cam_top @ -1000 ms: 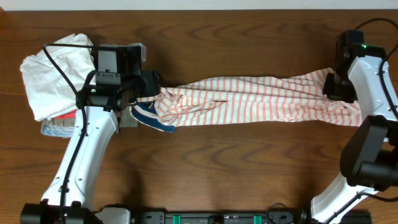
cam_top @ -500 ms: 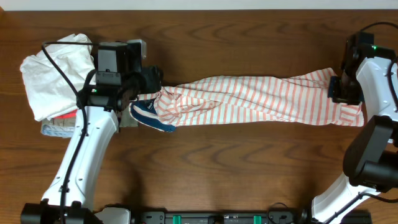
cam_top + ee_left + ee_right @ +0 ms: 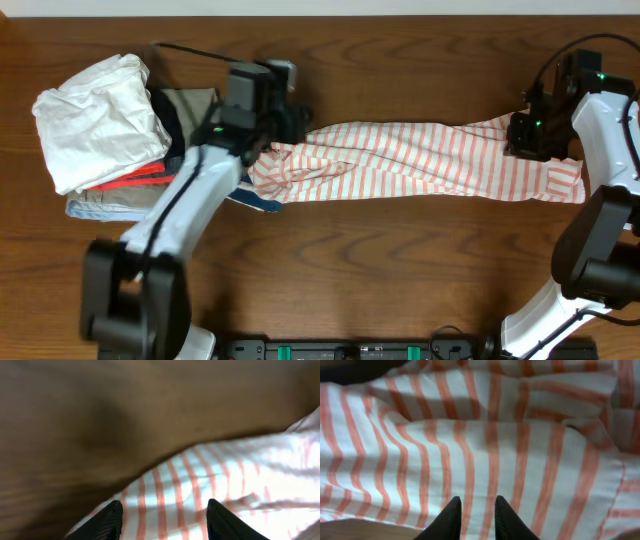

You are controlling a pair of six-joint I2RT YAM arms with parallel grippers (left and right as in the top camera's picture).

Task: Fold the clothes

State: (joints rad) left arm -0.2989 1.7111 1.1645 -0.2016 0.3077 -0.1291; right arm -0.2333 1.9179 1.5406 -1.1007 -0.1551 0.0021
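Note:
The clothes, a coral-and-white striped shirt point(image 3: 400, 160), lie stretched in a long band across the middle of the table. My left gripper point(image 3: 293, 120) is over the shirt's bunched left end. In the left wrist view its jaws point(image 3: 165, 512) stand wide apart and open, with blurred striped fabric point(image 3: 210, 475) lying beyond them. My right gripper point(image 3: 522, 135) is over the shirt's right end. In the right wrist view its fingertips point(image 3: 477, 510) are only a narrow gap apart, just above flat striped cloth point(image 3: 495, 445), with nothing visibly pinched.
A pile sits at the left: a white garment point(image 3: 95, 120) on top, with olive point(image 3: 190, 105), red point(image 3: 140, 175) and pale blue point(image 3: 100, 207) pieces under it. A navy piece with white trim point(image 3: 262, 204) pokes out by the shirt's left end.
My left arm has swung right, uncovering the olive garment, and its gripper now sits further along the shirt. The right gripper has shifted left over the shirt's right end. The shirt has barely moved.

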